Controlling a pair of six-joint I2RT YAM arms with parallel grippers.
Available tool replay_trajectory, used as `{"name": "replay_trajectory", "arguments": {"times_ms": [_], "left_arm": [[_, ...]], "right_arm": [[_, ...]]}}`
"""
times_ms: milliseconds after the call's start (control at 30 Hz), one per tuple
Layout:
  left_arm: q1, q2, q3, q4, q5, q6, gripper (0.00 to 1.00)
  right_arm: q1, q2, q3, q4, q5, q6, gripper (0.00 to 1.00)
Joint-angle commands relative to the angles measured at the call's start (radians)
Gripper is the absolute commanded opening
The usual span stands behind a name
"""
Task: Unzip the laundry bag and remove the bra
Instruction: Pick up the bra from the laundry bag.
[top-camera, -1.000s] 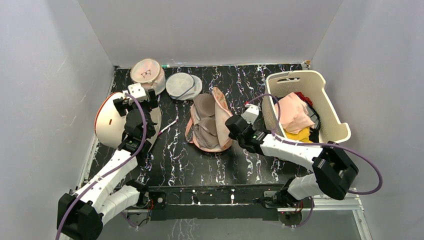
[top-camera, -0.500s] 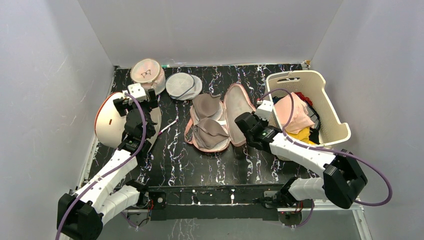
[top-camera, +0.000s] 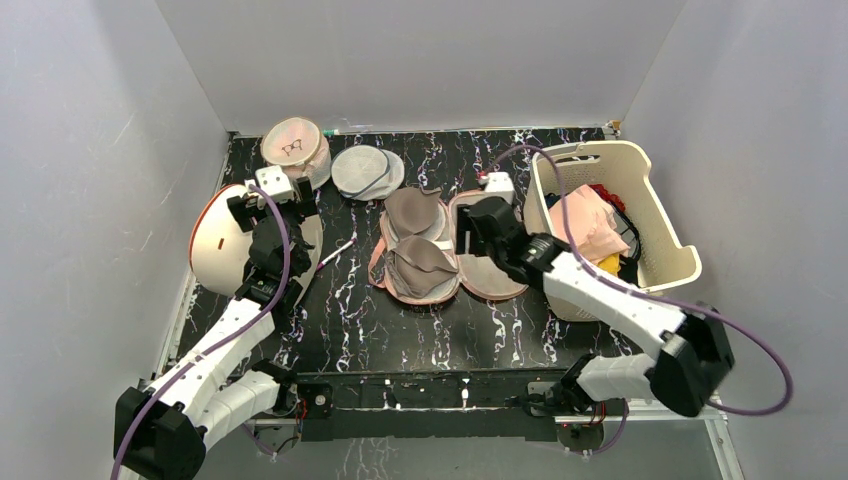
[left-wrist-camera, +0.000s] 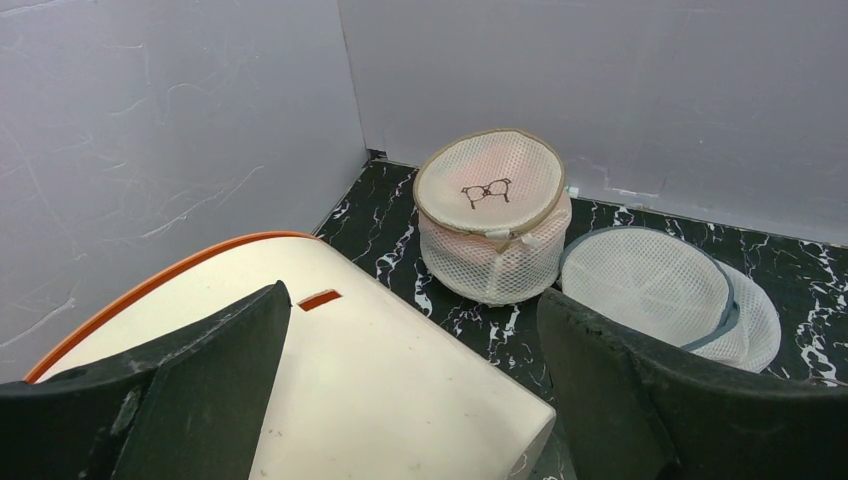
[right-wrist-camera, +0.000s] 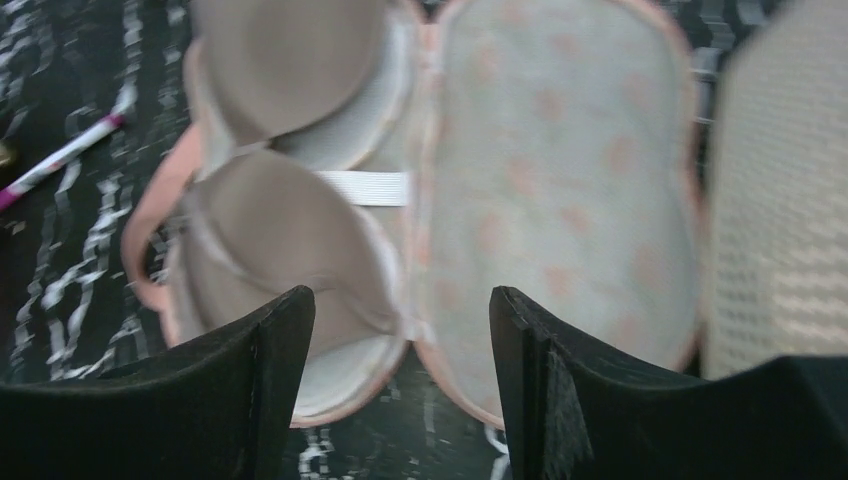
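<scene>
The laundry bag (top-camera: 490, 272) lies unzipped and spread flat in the middle of the table. Its lid (right-wrist-camera: 560, 170) is folded out to the right, lining up. The taupe bra (top-camera: 415, 245) rests in the left half with both cups (right-wrist-camera: 270, 230) facing up. My right gripper (top-camera: 478, 232) hovers over the lid. In the right wrist view it (right-wrist-camera: 400, 300) stands open above the bag's near end, holding nothing. My left gripper (top-camera: 270, 195) is open and empty at the far left, over a white tub (left-wrist-camera: 330, 380).
A pink mesh pouch with a black icon (left-wrist-camera: 492, 215) and a white mesh pouch (left-wrist-camera: 660, 290) sit at the back left. A cream basket (top-camera: 600, 150) of clothes stands right of the bag. A pink-white stick (top-camera: 338, 252) lies left of the bag.
My right gripper has opened and let go of the lid, which dropped flat to the right. The gripper moved upwards. The left arm stayed still.
</scene>
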Motion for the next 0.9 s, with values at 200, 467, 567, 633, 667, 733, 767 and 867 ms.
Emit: {"name": "replay_trajectory", "arguments": {"times_ms": [200, 467, 567, 633, 667, 733, 767, 867], "left_arm": [[0.004, -0.003, 0.043, 0.001, 0.011, -0.015, 0.93], [0.004, 0.005, 0.055, -0.021, 0.037, -0.029, 0.93], [0.004, 0.007, 0.058, -0.022, 0.038, -0.031, 0.94], [0.004, 0.008, 0.058, -0.024, 0.040, -0.031, 0.93], [0.004, 0.010, 0.060, -0.025, 0.041, -0.032, 0.93], [0.004, 0.011, 0.061, -0.031, 0.045, -0.036, 0.93], [0.004, 0.010, 0.061, -0.032, 0.046, -0.038, 0.93], [0.005, 0.011, 0.062, -0.034, 0.046, -0.040, 0.93]], "right_arm": [[-0.033, 0.410, 0.245, 0.258, -0.549, 0.063, 0.65], [-0.177, 0.628, 0.319, 0.351, -0.756, 0.124, 0.53], [-0.195, 0.664, 0.338, 0.358, -0.765, 0.106, 0.52], [-0.196, 0.694, 0.358, 0.342, -0.805, 0.096, 0.51], [-0.196, 0.705, 0.358, 0.345, -0.830, 0.093, 0.50], [-0.196, 0.719, 0.340, 0.373, -0.875, 0.101, 0.49], [-0.195, 0.721, 0.326, 0.393, -0.894, 0.106, 0.48], [-0.197, 0.730, 0.292, 0.447, -0.949, 0.102, 0.48]]}}
